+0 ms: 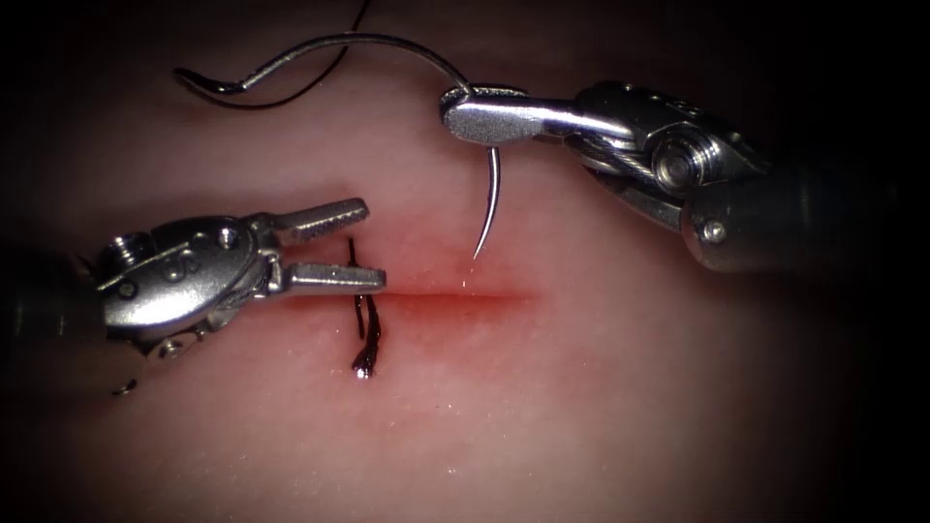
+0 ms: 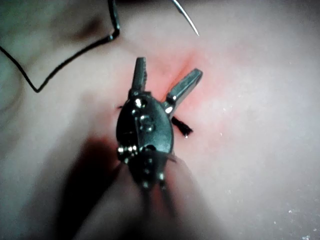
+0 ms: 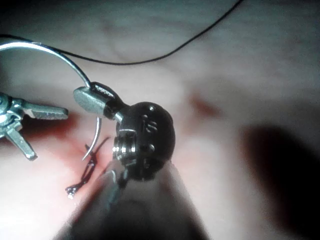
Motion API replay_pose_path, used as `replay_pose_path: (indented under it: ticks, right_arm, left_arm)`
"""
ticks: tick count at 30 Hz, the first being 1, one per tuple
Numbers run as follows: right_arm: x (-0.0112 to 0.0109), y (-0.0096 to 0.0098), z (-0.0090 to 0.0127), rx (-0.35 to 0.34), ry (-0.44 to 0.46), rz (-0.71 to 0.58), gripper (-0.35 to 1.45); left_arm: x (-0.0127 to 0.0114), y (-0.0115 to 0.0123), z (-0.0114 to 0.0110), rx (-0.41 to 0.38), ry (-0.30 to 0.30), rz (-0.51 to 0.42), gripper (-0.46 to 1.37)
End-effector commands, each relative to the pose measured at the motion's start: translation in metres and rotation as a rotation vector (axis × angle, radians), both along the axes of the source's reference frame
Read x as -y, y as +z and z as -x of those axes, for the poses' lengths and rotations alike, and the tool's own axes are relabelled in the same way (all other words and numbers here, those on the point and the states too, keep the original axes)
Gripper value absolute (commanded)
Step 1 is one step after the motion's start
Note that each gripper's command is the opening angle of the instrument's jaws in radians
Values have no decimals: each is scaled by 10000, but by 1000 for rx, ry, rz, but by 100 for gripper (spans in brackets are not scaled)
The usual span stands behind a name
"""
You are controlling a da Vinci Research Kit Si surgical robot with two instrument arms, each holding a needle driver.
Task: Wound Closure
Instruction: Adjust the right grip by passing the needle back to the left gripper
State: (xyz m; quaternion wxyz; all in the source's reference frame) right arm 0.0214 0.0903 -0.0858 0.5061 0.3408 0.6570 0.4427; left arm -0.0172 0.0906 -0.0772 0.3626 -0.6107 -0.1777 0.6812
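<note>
My right tool [image 1: 467, 108] is shut on the curved needle [image 1: 492, 184], about a third of the way back from its point. The point hangs free just above the tissue, close to the far edge of the red cut [image 1: 455, 293], right of the stitch. The needle's long arc [image 3: 60, 52] rises away from the right tool's jaws [image 3: 90, 97]. My left tool [image 1: 374, 242] is open and holds nothing, with its lower jaw over the cut's left end. A dark stitch [image 1: 366, 324] crosses the cut beside that jaw. In the left wrist view the spread jaws of the left tool [image 2: 170, 66] sit below the needle point [image 2: 192, 27].
Black thread [image 1: 291, 100] runs from the needle's blunt end [image 1: 189, 77] in a loop over the tissue at the back left and leaves the top edge. The same thread [image 2: 75, 55] lies beyond the left tool. Red fluid stains the cut's edges. The stitch's cut ends [image 3: 82, 180] stick up.
</note>
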Motion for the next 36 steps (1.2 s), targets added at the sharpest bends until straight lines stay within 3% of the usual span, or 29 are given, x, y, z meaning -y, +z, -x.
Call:
replay_pose_path:
  ticks: [1, 5, 17, 28, 33, 36]
  right_arm:
    - [1, 1, -1, -25, -1, 1, -35]
    - [3, 3, -1, -59, -5, -3, -35]
    - [15, 11, -12, -219, 23, -21, -35]
    - [20, 13, -22, -255, 20, -10, -35]
    - [25, 16, -28, -272, 6, -3, -35]
    - [26, 16, -31, -275, 4, -2, -35]
  left_arm:
    - [0, -1, 2, 18, 11, -19, 90]
    - [-4, 1, 2, 68, 29, -76, 98]
    - [-13, 8, 5, 248, 11, -229, 87]
    - [-8, 16, 19, 295, 35, -271, 106]
    - [-9, 19, 24, 302, 35, -284, 100]
    - [-9, 19, 26, 306, 35, -295, 86]
